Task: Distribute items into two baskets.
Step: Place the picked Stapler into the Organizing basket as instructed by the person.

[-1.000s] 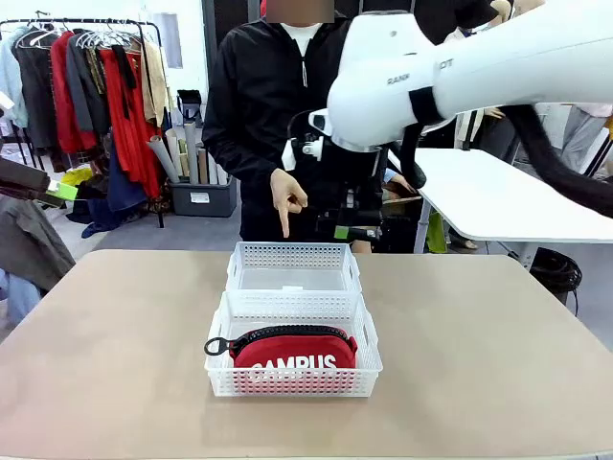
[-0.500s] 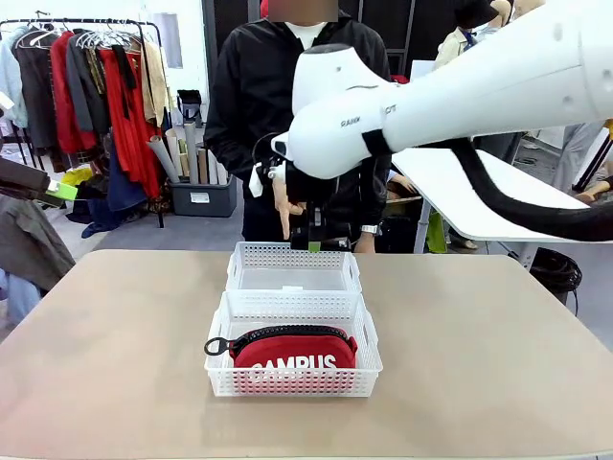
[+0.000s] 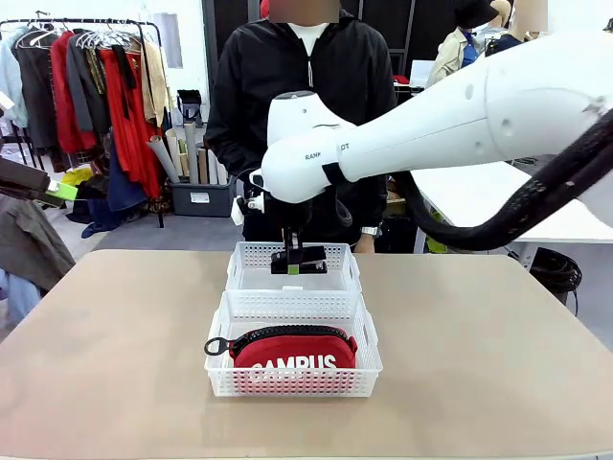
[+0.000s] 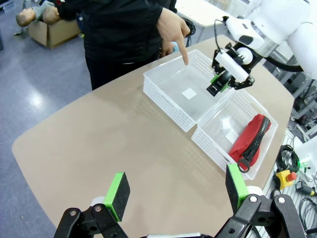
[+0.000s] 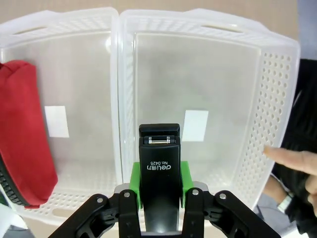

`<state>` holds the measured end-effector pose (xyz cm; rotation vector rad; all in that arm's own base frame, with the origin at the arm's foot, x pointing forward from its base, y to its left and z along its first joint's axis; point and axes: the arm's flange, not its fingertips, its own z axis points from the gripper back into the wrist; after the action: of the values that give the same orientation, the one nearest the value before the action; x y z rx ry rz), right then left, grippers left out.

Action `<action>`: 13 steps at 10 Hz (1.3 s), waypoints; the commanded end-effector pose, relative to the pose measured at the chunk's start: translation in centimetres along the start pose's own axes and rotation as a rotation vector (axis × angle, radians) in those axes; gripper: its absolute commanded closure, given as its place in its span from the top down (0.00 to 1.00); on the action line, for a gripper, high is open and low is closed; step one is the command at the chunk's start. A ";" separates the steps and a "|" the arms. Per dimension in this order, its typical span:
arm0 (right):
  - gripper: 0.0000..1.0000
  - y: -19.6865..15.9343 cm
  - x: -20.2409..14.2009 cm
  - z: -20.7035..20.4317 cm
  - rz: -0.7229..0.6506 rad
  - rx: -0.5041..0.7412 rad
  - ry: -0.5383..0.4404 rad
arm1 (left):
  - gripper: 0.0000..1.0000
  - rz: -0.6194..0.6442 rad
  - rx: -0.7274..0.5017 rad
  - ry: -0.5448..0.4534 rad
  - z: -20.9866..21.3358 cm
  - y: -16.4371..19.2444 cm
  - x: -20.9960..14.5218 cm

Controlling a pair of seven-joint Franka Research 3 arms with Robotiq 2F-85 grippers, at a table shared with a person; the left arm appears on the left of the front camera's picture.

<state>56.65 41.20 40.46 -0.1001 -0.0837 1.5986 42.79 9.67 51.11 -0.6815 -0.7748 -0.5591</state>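
1. Front view: the right gripper (image 3: 298,261), black with green pads, hangs over the far white rectangular plastic basket with lattice sides (image 3: 251,265), its fingers clamped on a small black stapler (image 3: 296,264). The near matching white lattice basket (image 3: 287,381) touches the far one and holds a red fabric zip pouch with white "CAMPUS" lettering and a black zipper (image 3: 292,350). Both baskets stand on the beige table (image 3: 115,345). A person in a black jacket (image 3: 278,86) stands at the far side.

2. Left wrist view: the left gripper (image 4: 177,190) hovers high above the table near its edge, well apart from the baskets, its green-padded fingers (image 4: 117,189) spread wide with nothing between them. Farther off, the person's hand (image 4: 173,26) points an index finger down at the far basket, beside the right gripper, which is over that basket's floor. The pouch lies against one long wall of the near basket.

3. Right wrist view: the stapler stands upright between the green pads (image 5: 135,181), pinched on both sides, over the far basket, which has only a white label on its floor. The pouch shows at the left edge in the neighbouring basket. The person's fingertip appears at the right, over the basket's wall.
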 end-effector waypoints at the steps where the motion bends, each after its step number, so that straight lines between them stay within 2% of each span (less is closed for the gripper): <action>1: 0.00 -2.7 0.9 0.2 0.051 0.053 -0.008 | 1.00 -0.005 -0.003 -0.005 0.1 -0.1 0.0; 5: 0.00 -5.3 1.3 -2.0 0.067 0.114 -0.009 | 1.00 -0.005 -0.003 -0.005 0.1 -0.1 0.0; 9: 0.00 -6.4 2.0 -3.6 0.040 0.165 0.025 | 1.00 -0.005 -0.003 -0.005 0.1 -0.1 0.0; 11: 0.00 -6.6 2.0 -3.8 0.032 0.192 0.030 | 1.00 -0.005 -0.003 -0.005 0.1 -0.1 0.0; 12: 0.00 -4.8 0.8 -4.9 0.026 0.158 0.031 | 1.00 -0.005 -0.003 -0.005 0.1 -0.1 0.0; 13: 0.00 -4.8 0.8 -4.9 0.026 0.158 0.031 | 1.00 -0.005 -0.003 -0.005 0.1 -0.1 0.0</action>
<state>62.15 42.14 35.80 0.0011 0.0851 1.6193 42.80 9.66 51.10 -0.6816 -0.7746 -0.5591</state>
